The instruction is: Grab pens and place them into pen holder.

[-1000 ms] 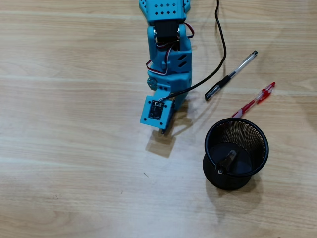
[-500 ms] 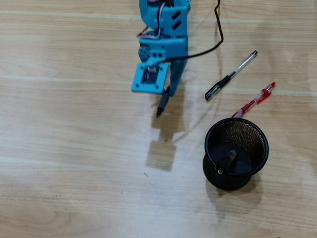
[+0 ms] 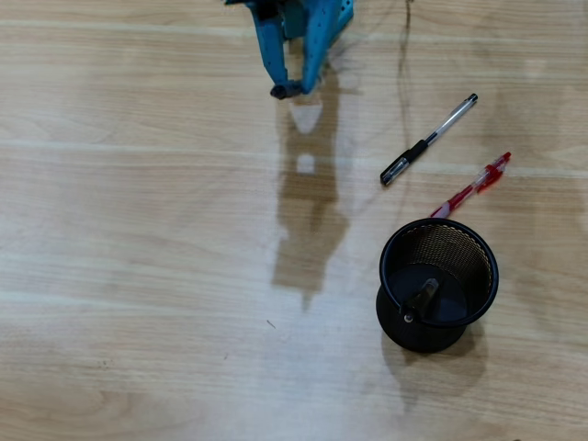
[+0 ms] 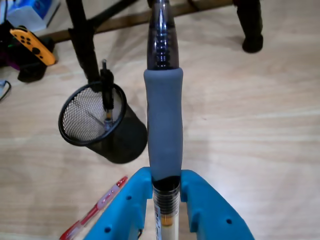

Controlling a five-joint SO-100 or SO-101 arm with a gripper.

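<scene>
In the wrist view the blue fingers (image 4: 165, 200) pinch a grey-grip clicker pen (image 4: 164, 125) close to the lens; its far end runs out of the top edge and its lower end is cut off at the bottom. Just left of the fingers, a red-and-clear pen (image 4: 95, 212) lies on the tabletop (image 4: 260, 130), only partly in frame. Beyond it stands the black mesh pen holder (image 4: 102, 127) with one dark pen (image 4: 106, 90) leaning inside against the rim. Past that, black stand legs (image 4: 82, 40) and an orange game controller (image 4: 32, 45) sit at the far left.

From overhead the arm is mostly cut off at the top edge; only the finger tips (image 3: 287, 89) show, with a dark stub that is probably the held pen. Four pens can be counted: one held, one in the holder, and two on the tabletop, a clear black-capped pen (image 3: 428, 141) and the red one beside the holder's rim.
</scene>
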